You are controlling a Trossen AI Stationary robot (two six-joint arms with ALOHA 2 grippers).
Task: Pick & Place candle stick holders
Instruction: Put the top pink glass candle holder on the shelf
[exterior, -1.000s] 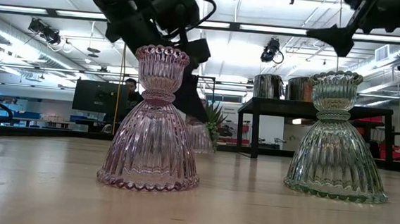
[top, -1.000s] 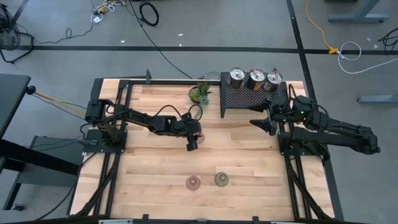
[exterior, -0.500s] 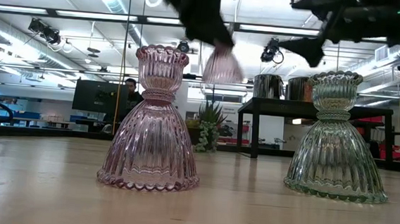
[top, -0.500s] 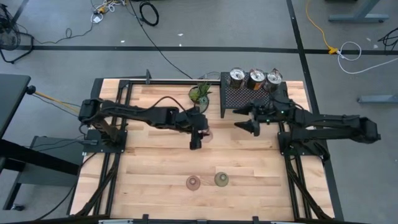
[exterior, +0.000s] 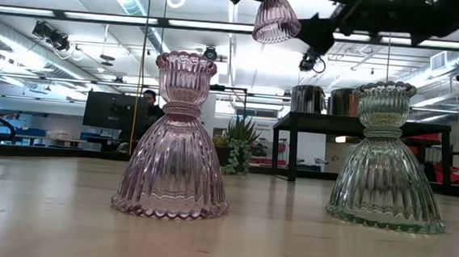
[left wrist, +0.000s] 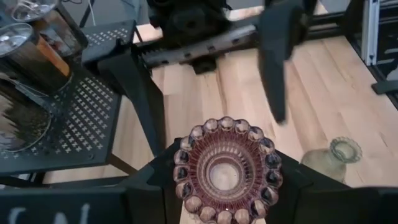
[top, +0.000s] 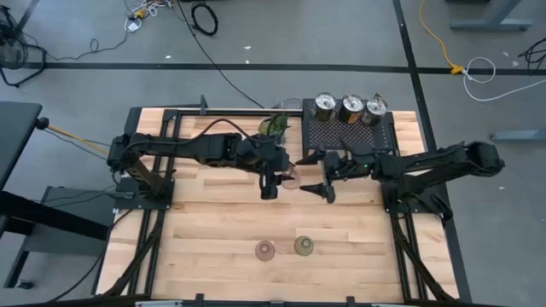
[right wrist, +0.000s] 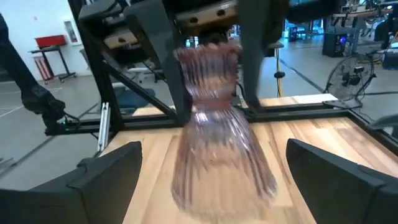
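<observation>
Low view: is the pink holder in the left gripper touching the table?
No. The pink holder hangs in the left gripper well above the table, higher than the two glass holders standing on it.

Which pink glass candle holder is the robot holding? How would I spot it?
Find the black mesh rack at the table's far edge. In front of it, mid-table, the left gripper holds a pink glass holder in the air. The other pink holder stands on the wood beside the green holder.

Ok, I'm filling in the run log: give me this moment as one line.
left gripper: shut on pink glass holder, held in air | right gripper: open, facing it | handover pending
</observation>
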